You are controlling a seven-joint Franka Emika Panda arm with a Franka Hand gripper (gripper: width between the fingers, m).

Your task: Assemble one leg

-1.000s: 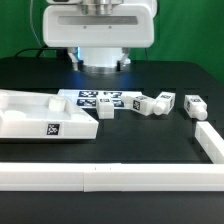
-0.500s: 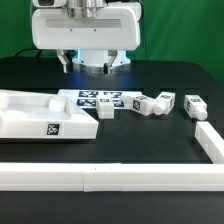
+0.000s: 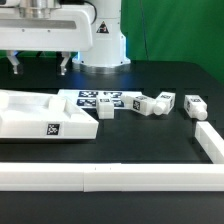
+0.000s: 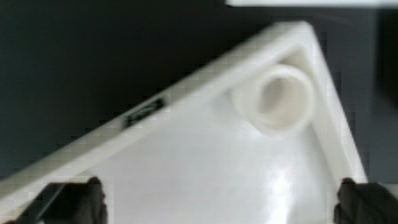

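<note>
One white arm (image 3: pixel 100 40), reaching from top centre to the upper left of the exterior view. One L-shaped white rail (image 3: pixel 100 178), laid along the bottom edge and running up the lower right.

One big flat white panel (image 3: pixel 30 112) at middle left, with a raised rim and one black-and-white tag on its near edge. In the wrist view, one rounded corner of it with one round socket (image 4: pixel 281 100).

One marker board (image 3: pixel 100 97), flat at centre, just beside the panel's far right corner, several tags on it.

One claw (image 3: pixel 40 64) under the arm at upper left, hanging above the panel's far side without touching it. Two dark fingers (image 3: pixel 64 66) spread wide, nothing between them, nothing held.

Four pegs (image 3: pixel 148 104), as far as can be counted at this size:
- one just in front of the marker board
- two close together right of centre
- one alone at middle right

All four lying on the table, well apart from the claw. Tags plain on three of them; cannot tell on the fourth.

One table (image 3: pixel 130 140), matt black, carrying everything. Behind it, a green backdrop (image 3: pixel 195 30) at upper right.
</note>
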